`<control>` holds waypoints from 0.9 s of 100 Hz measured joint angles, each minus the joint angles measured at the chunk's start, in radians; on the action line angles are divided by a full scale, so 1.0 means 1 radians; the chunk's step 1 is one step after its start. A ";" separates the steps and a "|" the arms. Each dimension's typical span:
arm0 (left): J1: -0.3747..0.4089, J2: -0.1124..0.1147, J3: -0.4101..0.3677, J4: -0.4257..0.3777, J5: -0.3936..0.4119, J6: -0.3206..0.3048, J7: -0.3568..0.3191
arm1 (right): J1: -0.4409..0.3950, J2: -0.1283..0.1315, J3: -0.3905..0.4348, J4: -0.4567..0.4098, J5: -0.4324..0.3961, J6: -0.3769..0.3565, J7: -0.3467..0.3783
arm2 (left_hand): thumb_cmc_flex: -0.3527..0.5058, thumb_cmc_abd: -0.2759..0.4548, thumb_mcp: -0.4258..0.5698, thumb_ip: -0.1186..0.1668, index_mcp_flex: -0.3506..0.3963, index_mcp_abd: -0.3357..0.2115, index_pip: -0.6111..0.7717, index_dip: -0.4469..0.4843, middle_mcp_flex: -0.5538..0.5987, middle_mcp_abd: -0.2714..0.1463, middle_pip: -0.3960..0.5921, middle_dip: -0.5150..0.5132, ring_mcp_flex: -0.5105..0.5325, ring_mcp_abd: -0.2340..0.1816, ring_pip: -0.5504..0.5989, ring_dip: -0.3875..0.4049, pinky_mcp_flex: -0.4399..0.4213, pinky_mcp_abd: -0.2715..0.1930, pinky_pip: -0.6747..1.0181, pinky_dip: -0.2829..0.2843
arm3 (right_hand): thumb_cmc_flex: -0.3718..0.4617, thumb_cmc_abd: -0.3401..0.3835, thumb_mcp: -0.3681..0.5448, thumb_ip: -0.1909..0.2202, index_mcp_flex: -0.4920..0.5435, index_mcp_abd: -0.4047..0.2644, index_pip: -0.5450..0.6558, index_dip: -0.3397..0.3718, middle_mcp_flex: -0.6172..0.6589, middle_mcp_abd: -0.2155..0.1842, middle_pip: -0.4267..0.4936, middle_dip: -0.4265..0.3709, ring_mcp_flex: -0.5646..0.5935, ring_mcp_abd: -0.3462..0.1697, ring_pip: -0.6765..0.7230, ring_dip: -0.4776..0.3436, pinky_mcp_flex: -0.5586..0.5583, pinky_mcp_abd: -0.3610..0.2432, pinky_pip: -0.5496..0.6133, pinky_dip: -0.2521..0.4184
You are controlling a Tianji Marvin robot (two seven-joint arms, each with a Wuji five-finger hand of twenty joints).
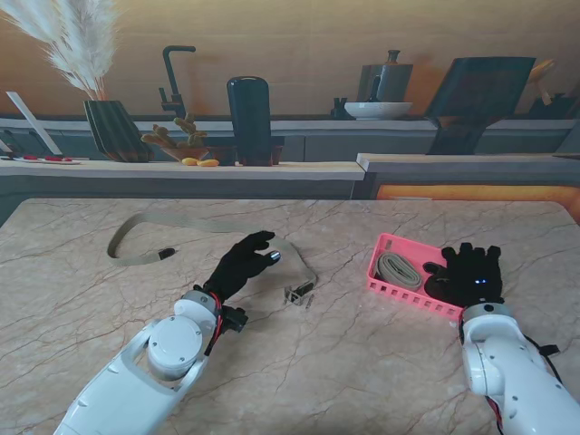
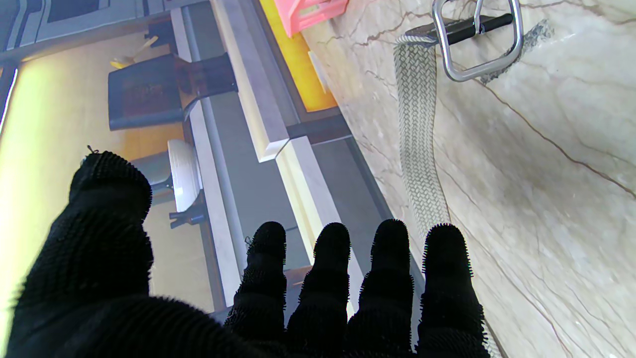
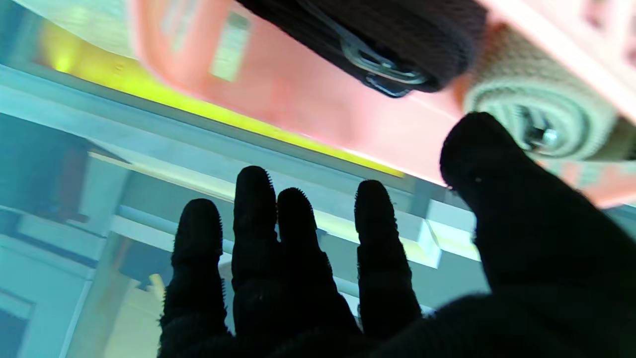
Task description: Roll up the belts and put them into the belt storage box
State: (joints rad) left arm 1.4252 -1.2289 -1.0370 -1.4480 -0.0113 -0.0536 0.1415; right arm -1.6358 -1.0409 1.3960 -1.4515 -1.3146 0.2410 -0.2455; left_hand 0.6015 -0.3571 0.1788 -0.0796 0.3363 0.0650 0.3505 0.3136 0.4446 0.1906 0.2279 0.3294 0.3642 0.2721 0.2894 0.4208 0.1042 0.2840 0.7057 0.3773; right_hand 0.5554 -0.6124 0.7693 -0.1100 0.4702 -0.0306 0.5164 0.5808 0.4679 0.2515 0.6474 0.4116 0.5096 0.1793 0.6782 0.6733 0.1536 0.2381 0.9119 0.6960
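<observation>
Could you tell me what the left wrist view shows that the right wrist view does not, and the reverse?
Only the left wrist view shows the unrolled beige belt lying flat on the marble table, its metal buckle, and the open left hand above it. Only the right wrist view shows the rolled beige belt and a rolled black belt inside the box, with the open right hand. Both show the pink storage box.

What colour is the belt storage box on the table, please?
The belt storage box is pink; the stand view shows it best.
</observation>
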 measured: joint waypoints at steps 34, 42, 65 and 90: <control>0.019 0.001 -0.019 -0.016 0.030 -0.006 0.015 | -0.001 0.007 -0.011 -0.090 0.107 -0.348 0.098 | 0.025 0.003 0.000 0.000 0.033 0.000 0.000 0.000 0.035 0.000 0.000 0.000 0.014 0.001 0.005 0.010 0.000 0.024 0.013 0.000 | 0.000 0.016 -0.013 0.000 -0.042 -0.165 0.040 0.002 0.032 -0.055 -0.087 -0.017 0.023 -0.048 -0.127 -0.057 0.074 -0.002 -0.069 -0.011; 0.020 0.003 -0.021 -0.017 0.032 -0.006 0.014 | 0.045 0.017 -0.055 -0.076 0.103 -0.415 0.134 | 0.026 0.003 0.000 0.000 0.033 0.000 0.000 0.001 0.042 0.000 0.000 0.000 0.029 0.001 0.017 0.011 0.006 0.024 0.020 0.000 | 0.000 0.016 -0.013 0.000 -0.043 -0.173 0.044 -0.003 0.078 -0.081 -0.101 -0.019 0.044 -0.062 -0.154 -0.067 0.088 -0.002 -0.085 -0.011; 0.022 0.004 -0.025 -0.020 0.033 -0.006 0.014 | 0.255 0.036 -0.254 0.074 0.147 -0.545 0.110 | 0.036 0.004 -0.002 0.000 0.033 0.000 0.000 0.010 0.044 0.000 0.000 0.000 0.029 0.004 0.016 0.013 0.007 0.024 0.026 0.000 | -0.036 0.016 -0.010 0.000 -0.043 -0.184 0.063 -0.017 0.128 -0.117 -0.103 -0.017 0.081 -0.087 -0.187 -0.071 0.103 -0.005 -0.111 -0.011; 0.026 0.004 -0.030 -0.022 0.033 -0.007 0.016 | 0.401 0.026 -0.424 0.132 0.270 -0.499 0.222 | 0.036 0.008 -0.012 0.000 0.033 0.000 0.000 0.010 0.054 0.000 0.000 0.000 0.038 0.006 0.023 0.022 0.009 0.025 0.029 0.001 | -0.094 0.015 -0.013 0.001 -0.118 -0.060 -0.004 -0.072 0.116 -0.117 -0.121 -0.021 0.079 -0.088 -0.230 -0.092 0.086 -0.005 -0.153 -0.011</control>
State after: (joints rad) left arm 1.4508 -1.2252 -1.0670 -1.4699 0.0216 -0.0610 0.1579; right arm -1.2344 -1.0150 0.9720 -1.3199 -1.0450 -0.2576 -0.0238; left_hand 0.6373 -0.3492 0.1664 -0.0796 0.3697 0.0650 0.3505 0.3235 0.4981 0.1906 0.2279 0.3295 0.4025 0.2785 0.3121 0.4432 0.1129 0.3085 0.7347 0.3780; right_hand 0.4611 -0.5975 0.7563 -0.1089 0.3519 -0.0905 0.5127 0.5090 0.5837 0.1341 0.5261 0.3911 0.5889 0.0914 0.4485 0.5816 0.2394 0.2333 0.7590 0.6847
